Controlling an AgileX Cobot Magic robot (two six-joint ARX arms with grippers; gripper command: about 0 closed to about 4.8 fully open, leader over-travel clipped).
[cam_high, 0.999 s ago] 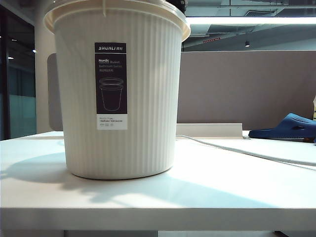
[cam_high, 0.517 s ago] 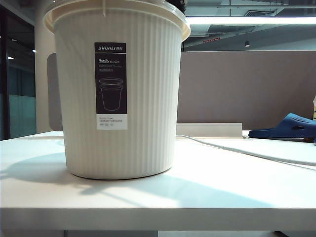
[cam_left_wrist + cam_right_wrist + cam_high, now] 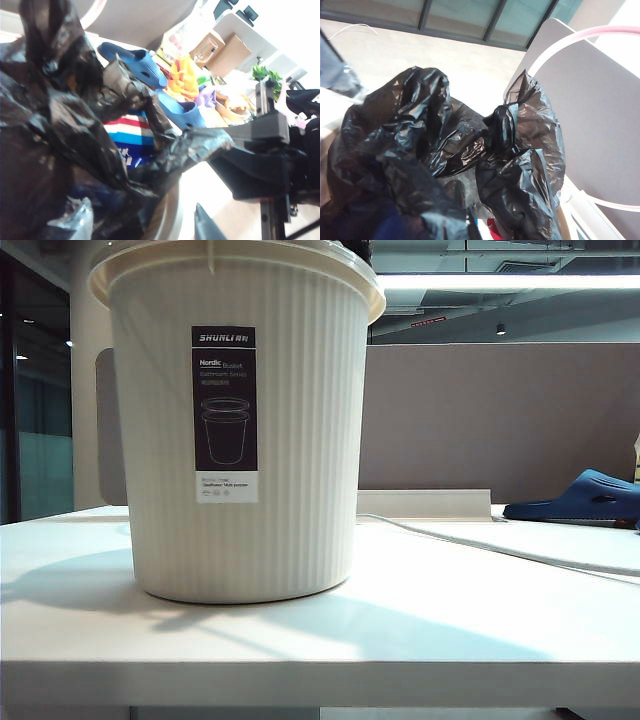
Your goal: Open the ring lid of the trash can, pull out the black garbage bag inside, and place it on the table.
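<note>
Black garbage bag (image 3: 420, 150) bunched in glossy crinkled folds, filling most of both wrist views; in left wrist view sits over the cream rim of the trash can (image 3: 245, 440). Striped red-white-blue item (image 3: 127, 132) visible thru a gap in the folds.

Right claw (image 3: 456, 195) buried in the bag, fingers together & clamped on the plastic; in left wrist view one flap of bag drawn out level to a dark claw body. Left claw (image 3: 202, 227) just beside the bag near the can's rim; only one dark fingertip in view, fingers apart, gripping nothing.

Ring lid (image 3: 580, 37): thin pink hoop arcing round behind the bag, seen against a grey board; what it rests on, can't tell.

Can upright on the white worktop (image 3: 400, 640), left of centre in ext. view, close to the front edge, black-and-white label (image 3: 225, 415) facing the camera. Bag hidden by the can's wall there.

Further out: thin white cable (image 3: 480, 545) across the worktop to the can's right, blue slipper (image 3: 585, 498) at far right edge, grey partition (image 3: 480, 410) behind.
</note>
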